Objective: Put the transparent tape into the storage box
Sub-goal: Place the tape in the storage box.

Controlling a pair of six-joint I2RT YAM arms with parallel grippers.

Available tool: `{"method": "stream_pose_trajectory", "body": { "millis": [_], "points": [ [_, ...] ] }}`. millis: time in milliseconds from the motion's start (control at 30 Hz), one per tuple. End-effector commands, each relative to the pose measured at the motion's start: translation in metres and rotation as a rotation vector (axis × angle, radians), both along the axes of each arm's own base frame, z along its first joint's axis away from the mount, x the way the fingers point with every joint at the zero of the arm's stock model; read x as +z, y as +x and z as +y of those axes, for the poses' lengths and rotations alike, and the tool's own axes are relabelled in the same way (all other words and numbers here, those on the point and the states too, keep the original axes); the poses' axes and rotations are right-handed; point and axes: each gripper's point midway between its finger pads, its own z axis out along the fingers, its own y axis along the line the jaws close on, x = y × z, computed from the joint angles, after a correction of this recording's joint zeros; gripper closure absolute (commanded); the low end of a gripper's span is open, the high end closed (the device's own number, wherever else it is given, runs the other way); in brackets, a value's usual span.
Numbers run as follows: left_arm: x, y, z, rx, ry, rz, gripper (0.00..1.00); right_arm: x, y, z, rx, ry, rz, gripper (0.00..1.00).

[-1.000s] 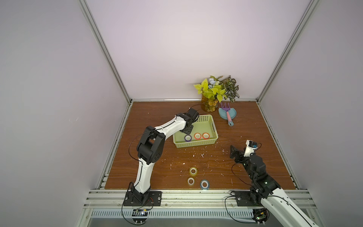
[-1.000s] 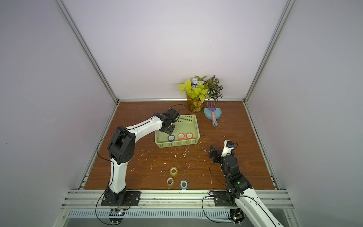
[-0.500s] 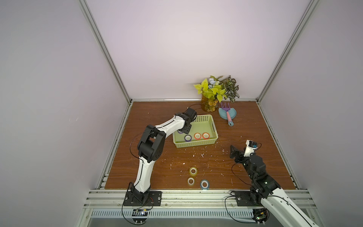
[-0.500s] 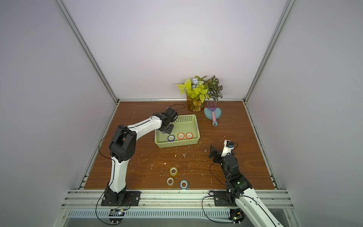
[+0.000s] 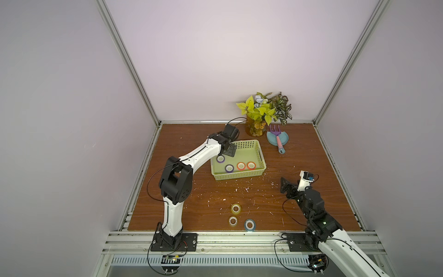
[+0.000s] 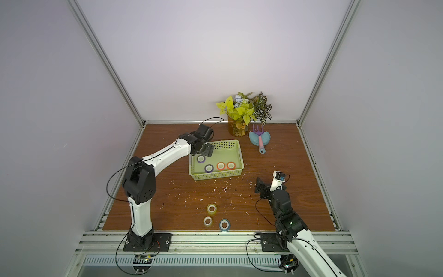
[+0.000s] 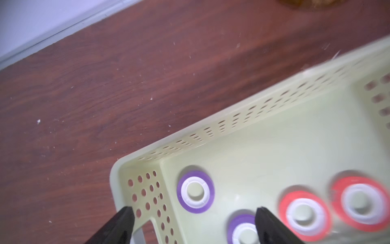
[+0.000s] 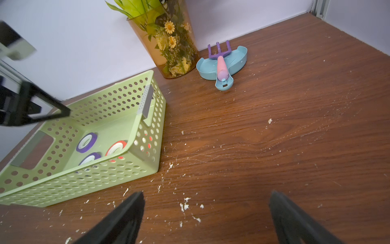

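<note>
- The shallow, light-green, perforated plastic storage box [image 5: 237,176] sits on the brown wood-grain desk [image 5: 304,153], toward the back and left of centre.
- Four rolls lie flat on the box floor: two purple-edged tape rolls [image 5: 229,168] at its left end and two orange-edged tape rolls [image 5: 241,166] side by side just to their right.
- The left fingers [image 7: 118,224] hang over the box's left end, spread wide and grasping nothing. In the left wrist view one tip is over the handle wall and the other is over the floor beside a purple roll.
- Three rolls lie on the desk near its front edge, well apart from the box: a yellowish transparent tape roll [image 5: 236,208], a clear transparent tape roll [image 5: 233,220] just in front of it, and a blue-edged tape roll [image 5: 249,225] beside that.
- The right fingers [image 8: 122,217] are released and empty, low over bare desk to the front right of the box.
- An amber vase of artificial plants [image 5: 256,128] stands at the back wall, with a blue dish [image 5: 272,141] holding a purple-and-pink toy rake [image 5: 278,140] beside it.
</note>
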Motion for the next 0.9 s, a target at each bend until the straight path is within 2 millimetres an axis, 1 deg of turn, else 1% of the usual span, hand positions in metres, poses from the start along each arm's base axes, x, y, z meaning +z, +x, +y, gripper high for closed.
{"method": "stream_pose_trajectory", "body": {
  "millis": [0, 33, 67, 200, 367, 433, 533, 600, 733, 867],
  "points": [
    [0.04, -0.012, 0.0, -0.003, -0.139, -0.081, 0.01, 0.008, 0.003, 0.008, 0.043, -0.004, 0.0, 0.01],
    [0.036, -0.022, 0.005, -0.001, -0.157, -0.08, 0.0, 0.008, 0.003, 0.011, 0.058, -0.006, 0.012, 0.01],
    [0.038, -0.029, 0.008, 0.001, -0.182, -0.094, 0.02, 0.008, 0.003, 0.014, 0.07, -0.004, 0.025, 0.01],
    [0.046, -0.059, 0.025, 0.008, -0.308, -0.171, 0.01, 0.011, 0.002, 0.031, 0.152, 0.013, 0.074, 0.01],
    [0.046, -0.093, 0.06, 0.071, -0.414, -0.303, 0.01, 0.02, -0.001, 0.054, 0.268, 0.046, 0.13, 0.03],
    [0.039, -0.11, 0.073, 0.084, -0.447, -0.355, 0.01, 0.023, -0.004, 0.064, 0.317, 0.053, 0.158, 0.03],
    [0.028, -0.128, 0.089, 0.105, -0.458, -0.399, 0.01, 0.029, -0.01, 0.082, 0.388, 0.062, 0.19, 0.03],
    [0.019, -0.137, 0.098, 0.12, -0.45, -0.411, 0.01, 0.031, -0.014, 0.095, 0.432, 0.06, 0.209, 0.03],
    [0.003, -0.153, 0.109, 0.121, -0.45, -0.439, 0.01, 0.035, -0.025, 0.125, 0.522, 0.046, 0.238, 0.03],
    [-0.012, -0.166, 0.116, 0.105, -0.448, -0.466, 0.01, 0.034, -0.038, 0.153, 0.598, 0.014, 0.27, 0.03]
  ]
}}
